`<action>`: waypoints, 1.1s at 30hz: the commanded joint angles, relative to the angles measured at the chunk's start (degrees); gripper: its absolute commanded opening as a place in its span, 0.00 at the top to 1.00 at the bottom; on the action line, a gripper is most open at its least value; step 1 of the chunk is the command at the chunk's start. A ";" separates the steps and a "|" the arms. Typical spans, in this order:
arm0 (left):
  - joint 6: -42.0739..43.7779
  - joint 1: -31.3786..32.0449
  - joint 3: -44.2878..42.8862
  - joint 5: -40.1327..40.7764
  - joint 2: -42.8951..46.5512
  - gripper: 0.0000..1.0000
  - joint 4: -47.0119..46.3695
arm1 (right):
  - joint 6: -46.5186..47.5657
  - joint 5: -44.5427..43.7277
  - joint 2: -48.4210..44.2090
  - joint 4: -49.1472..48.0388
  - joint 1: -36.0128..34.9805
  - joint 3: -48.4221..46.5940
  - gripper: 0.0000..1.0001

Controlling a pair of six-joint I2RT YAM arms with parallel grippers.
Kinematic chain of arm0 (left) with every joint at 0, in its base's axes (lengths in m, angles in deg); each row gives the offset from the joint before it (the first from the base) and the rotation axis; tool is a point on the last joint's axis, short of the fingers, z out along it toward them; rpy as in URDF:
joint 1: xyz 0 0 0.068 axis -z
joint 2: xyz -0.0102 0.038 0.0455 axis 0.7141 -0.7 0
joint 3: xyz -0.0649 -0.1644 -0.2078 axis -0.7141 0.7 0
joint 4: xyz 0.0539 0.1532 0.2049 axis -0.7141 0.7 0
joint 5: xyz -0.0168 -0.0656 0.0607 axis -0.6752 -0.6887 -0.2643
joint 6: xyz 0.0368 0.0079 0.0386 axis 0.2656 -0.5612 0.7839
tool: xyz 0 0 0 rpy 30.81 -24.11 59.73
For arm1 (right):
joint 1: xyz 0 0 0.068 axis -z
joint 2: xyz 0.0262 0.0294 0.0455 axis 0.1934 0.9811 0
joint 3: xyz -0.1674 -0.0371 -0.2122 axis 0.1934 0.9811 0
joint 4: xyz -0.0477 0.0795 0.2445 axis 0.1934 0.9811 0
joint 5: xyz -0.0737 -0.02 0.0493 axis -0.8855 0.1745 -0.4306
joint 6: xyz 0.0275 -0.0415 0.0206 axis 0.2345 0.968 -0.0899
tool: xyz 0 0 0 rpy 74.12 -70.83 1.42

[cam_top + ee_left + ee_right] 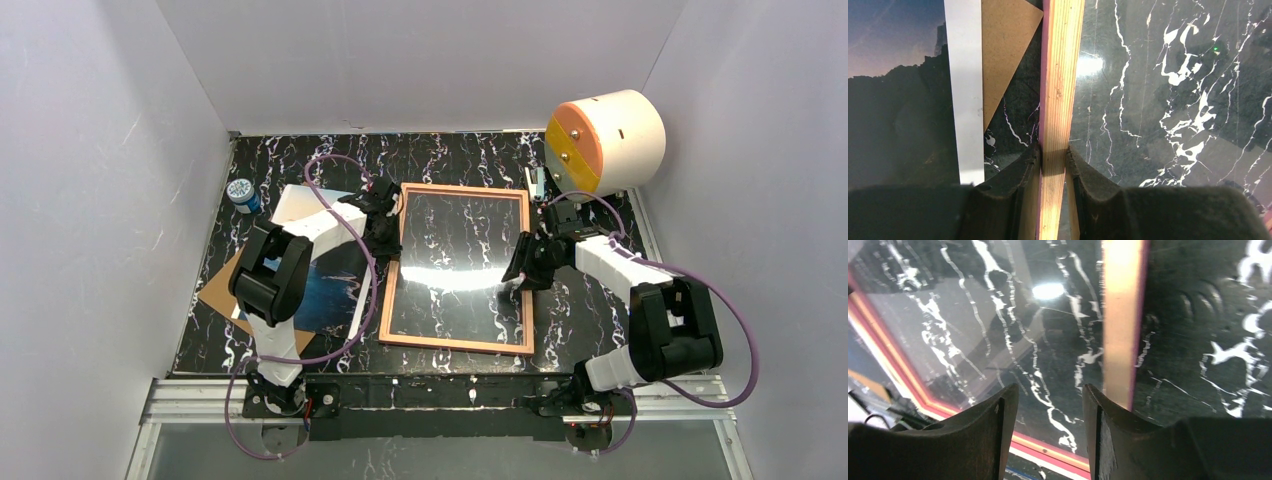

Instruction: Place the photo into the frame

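The thin pink-and-wood rectangular frame (455,345) is lying back up, its nine o'clock rail being clamped by the left gripper (1054,150). The right gripper (1050,390) is being held with jaws apart, empty. The blue sea-and-cliffs photo (335,285) is lying outside, at the frame's nine o'clock — not yet being inserted.

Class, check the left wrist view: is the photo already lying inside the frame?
No: the photo lies outside the frame, left of its wooden rail, partly over the brown board.
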 commanded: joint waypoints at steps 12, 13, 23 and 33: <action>-5.45 1.90 4.36 0.65 0.81 0.77 4.26 | -0.42 -5.91 -9.17 6.57 -0.09 -6.42 0.42; -5.73 1.84 3.94 3.34 1.83 0.71 5.49 | -0.31 -5.41 -10.24 7.19 -0.09 -7.34 0.41; -3.62 1.77 -2.47 10.48 16.27 0.37 11.85 | -6.81 2.87 -18.23 2.63 -0.29 -12.67 0.40; -5.71 -2.91 10.81 22.42 33.84 0.22 14.39 | -24.09 -3.59 -14.81 -17.35 -21.26 -7.63 0.36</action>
